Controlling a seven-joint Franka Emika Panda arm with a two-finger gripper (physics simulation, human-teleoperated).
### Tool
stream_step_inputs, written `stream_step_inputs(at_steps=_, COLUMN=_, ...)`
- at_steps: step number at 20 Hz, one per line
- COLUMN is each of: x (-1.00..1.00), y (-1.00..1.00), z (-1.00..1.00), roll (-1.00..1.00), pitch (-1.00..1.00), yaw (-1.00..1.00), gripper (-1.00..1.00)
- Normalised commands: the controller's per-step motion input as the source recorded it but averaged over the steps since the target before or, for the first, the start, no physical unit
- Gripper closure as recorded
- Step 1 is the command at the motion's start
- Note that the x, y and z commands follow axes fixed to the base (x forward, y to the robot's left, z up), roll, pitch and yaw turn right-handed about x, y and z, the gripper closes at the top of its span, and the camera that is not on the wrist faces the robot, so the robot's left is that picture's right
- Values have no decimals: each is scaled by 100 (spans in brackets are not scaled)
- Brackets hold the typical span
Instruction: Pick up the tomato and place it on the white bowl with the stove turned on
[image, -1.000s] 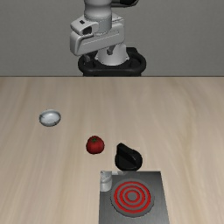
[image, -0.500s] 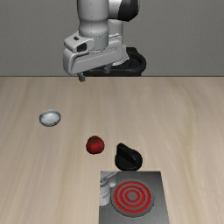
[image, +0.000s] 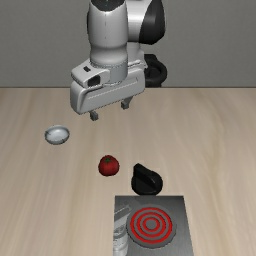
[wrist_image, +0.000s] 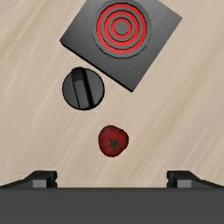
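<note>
The red tomato (image: 108, 165) lies on the wooden table; in the wrist view the tomato (wrist_image: 113, 140) sits just ahead of my fingers, roughly midway between them. My gripper (image: 111, 109) hangs well above the table, above and behind the tomato, open with nothing held; in the wrist view the gripper (wrist_image: 112, 179) shows both fingertips spread wide. The small white bowl (image: 58, 135) rests at the exterior view's left. The stove (image: 150, 226) has glowing red rings, also clear on the stove (wrist_image: 122, 37) in the wrist view.
The stove's black round knob stands between the tomato and the stove, seen as a black disc (wrist_image: 82, 88) beyond the tomato. A pale reflection of my arm shows at the stove's edge. The robot base (image: 150, 70) is at the far side.
My hand has come down and forward toward the tomato, from high near the base. The tomato, bowl and stove have not moved.
</note>
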Motion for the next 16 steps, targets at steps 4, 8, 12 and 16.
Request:
stream_step_inputs(at_steps=4, x=0, y=0, z=-100, roll=0, pitch=0, yaw=0, gripper=-100)
stream_step_inputs(at_steps=8, x=0, y=0, z=-100, roll=0, pitch=0, yaw=0, gripper=-100)
stream_step_inputs(at_steps=12, x=0, y=0, z=-100, roll=0, pitch=0, yaw=0, gripper=-100)
stream_step_inputs(at_steps=16, x=-25, y=-25, z=-50, roll=0, pitch=0, yaw=0, gripper=-100)
